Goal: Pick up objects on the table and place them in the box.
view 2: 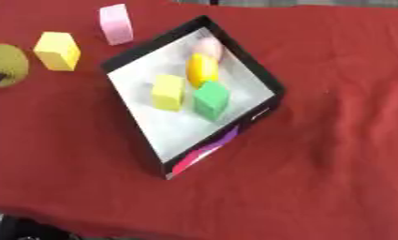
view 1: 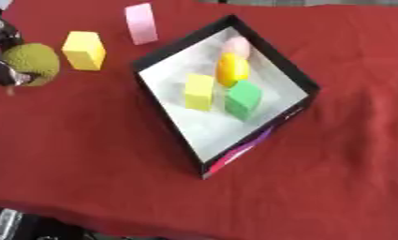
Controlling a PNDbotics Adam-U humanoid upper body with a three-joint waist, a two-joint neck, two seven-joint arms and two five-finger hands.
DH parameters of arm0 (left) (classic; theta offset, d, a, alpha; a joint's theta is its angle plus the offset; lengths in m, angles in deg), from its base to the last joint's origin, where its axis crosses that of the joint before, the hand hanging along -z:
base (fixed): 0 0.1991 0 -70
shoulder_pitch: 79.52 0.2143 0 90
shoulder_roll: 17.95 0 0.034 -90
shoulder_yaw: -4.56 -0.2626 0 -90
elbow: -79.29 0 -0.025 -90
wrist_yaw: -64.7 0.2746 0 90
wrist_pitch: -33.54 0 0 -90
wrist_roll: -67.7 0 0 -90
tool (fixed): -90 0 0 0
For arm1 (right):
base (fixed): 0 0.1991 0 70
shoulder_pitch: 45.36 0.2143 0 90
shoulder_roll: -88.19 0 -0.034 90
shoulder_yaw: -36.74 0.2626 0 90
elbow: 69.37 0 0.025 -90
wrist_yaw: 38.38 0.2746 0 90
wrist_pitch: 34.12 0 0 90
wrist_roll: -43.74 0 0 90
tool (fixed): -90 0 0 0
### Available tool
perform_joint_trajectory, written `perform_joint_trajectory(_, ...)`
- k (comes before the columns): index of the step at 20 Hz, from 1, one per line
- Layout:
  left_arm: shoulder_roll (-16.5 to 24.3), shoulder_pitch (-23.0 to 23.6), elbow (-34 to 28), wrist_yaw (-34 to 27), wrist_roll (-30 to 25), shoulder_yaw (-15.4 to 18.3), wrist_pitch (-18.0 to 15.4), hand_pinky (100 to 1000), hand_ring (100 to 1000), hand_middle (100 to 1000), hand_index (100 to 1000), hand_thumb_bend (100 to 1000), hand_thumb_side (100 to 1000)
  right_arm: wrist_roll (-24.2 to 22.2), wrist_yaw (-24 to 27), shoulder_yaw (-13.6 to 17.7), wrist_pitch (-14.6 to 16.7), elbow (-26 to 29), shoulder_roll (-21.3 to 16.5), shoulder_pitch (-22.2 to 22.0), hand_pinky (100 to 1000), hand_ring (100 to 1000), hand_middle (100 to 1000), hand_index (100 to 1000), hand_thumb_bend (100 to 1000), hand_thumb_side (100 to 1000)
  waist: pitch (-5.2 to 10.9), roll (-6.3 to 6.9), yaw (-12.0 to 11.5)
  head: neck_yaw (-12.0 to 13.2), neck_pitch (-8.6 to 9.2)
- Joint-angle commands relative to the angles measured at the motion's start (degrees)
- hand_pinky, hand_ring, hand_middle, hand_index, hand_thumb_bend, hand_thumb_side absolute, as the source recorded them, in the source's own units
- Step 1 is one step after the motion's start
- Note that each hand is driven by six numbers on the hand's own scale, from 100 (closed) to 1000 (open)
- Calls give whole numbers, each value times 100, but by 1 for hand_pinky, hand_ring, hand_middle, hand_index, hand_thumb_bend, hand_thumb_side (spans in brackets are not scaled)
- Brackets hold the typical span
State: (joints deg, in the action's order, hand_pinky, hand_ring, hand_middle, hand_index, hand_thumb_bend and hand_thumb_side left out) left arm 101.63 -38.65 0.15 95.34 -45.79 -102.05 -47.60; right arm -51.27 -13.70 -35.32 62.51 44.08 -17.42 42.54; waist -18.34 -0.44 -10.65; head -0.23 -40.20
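Note:
A black box [view 1: 304,79] with a pale floor sits askew on the red cloth. Inside it lie a yellow block [view 1: 199,92], a green block [view 1: 244,98], a yellow round thing [view 1: 232,69] and a pale pink thing [view 1: 237,46]. At the far left my left hand [view 1: 0,51] is curled around a green fuzzy ball [view 1: 34,63]. Just right of the ball stands a yellow block [view 1: 84,50], and beyond it a pink block [view 1: 141,23]. My right hand shows in neither view.
The red cloth [view 1: 341,164] covers the table, with open room right of and in front of the box. Dark robot parts [view 1: 13,225] show at the lower left edge.

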Motion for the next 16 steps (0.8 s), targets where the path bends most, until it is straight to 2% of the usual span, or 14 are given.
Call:
perform_joint_trajectory(1,-164,-421,-529,-174,105,55,-227,572,562,456,473,263,100,18,95,85,44,114,-245,-7,944,680,650,889,100,523,172,21,-39,-60,-26)
perform_joint_trajectory(3,-248,-562,-806,-163,-17,39,-153,572,562,456,473,263,100,38,112,116,54,114,-249,-29,944,680,650,889,100,523,167,17,-86,-104,-20)
perform_joint_trajectory(4,-290,-614,-932,-177,-64,9,-125,566,547,442,461,238,100,22,136,88,74,114,-282,0,943,680,651,888,100,523,198,-3,-61,-8,-17)
perform_joint_trajectory(7,-602,-933,-1313,-357,-247,-285,-258,564,548,445,462,221,100,-64,325,-85,21,114,-391,269,943,681,656,888,100,523,245,1,220,269,-12)
perform_joint_trajectory(9,-852,-1184,-1416,-419,-399,-464,-213,577,555,455,463,230,100,-90,461,-101,-42,114,-421,359,943,681,656,888,100,523,236,0,302,345,5)
perform_joint_trajectory(11,-1100,-1432,-1324,-331,-537,-620,-168,585,562,462,465,253,100,-108,549,-96,-80,114,-437,404,943,681,655,888,100,523,230,-2,343,390,12)
perform_joint_trajectory(14,-1511,-1831,-963,-97,-649,-815,-101,587,567,469,467,237,100,-136,608,-90,-105,114,-447,439,943,680,655,888,100,523,213,-4,347,385,26)
perform_joint_trajectory(16,-1797,-1940,-682,77,-638,-865,-44,593,572,476,472,259,100,-142,621,-89,-124,114,-438,452,943,680,655,888,100,523,206,-8,343,377,32)
